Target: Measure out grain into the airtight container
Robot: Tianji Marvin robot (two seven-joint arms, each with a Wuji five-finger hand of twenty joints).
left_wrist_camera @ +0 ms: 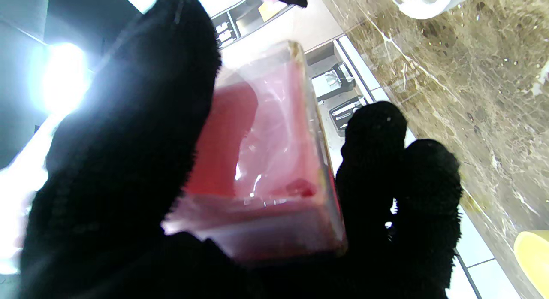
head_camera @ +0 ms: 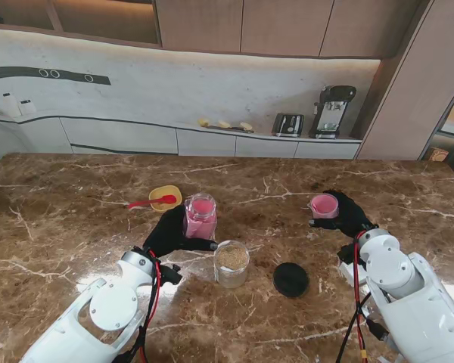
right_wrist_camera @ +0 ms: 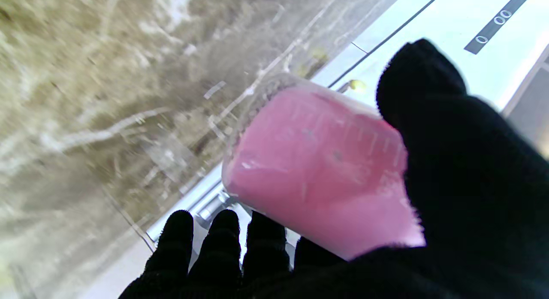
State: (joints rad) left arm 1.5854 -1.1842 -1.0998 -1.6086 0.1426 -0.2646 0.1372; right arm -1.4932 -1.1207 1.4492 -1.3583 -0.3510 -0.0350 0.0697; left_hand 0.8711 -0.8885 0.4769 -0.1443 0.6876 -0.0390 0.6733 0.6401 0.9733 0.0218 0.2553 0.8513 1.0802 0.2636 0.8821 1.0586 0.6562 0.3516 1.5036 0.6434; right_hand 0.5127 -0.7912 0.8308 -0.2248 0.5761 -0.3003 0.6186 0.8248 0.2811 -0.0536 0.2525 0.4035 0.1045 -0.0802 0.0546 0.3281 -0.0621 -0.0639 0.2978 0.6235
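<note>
Marble table (head_camera: pixel 60 219). Left hand (head_camera: pixel 169 233) wrapped around a clear jar with pink contents (head_camera: pixel 200 216), jar upright, left of centre; wrist view confirms fingers (left_wrist_camera: pixel 120 153) either side of it. Right hand (head_camera: pixel 346 215) grips a small pink cup (head_camera: pixel 324 205) on the right, apparently raised off the table. Open glass container of grain (head_camera: pixel 231 263) stands just right of the left hand, nearer to me than the jar. Round black lid (head_camera: pixel 290 279) flat beside it, apart. Yellow bowl (head_camera: pixel 165 197) with red spoon (head_camera: pixel 153 202) behind the jar.

left hand (head_camera: pixel 169 233) clasping, right hand (head_camera: pixel 346 217) clasping
</note>
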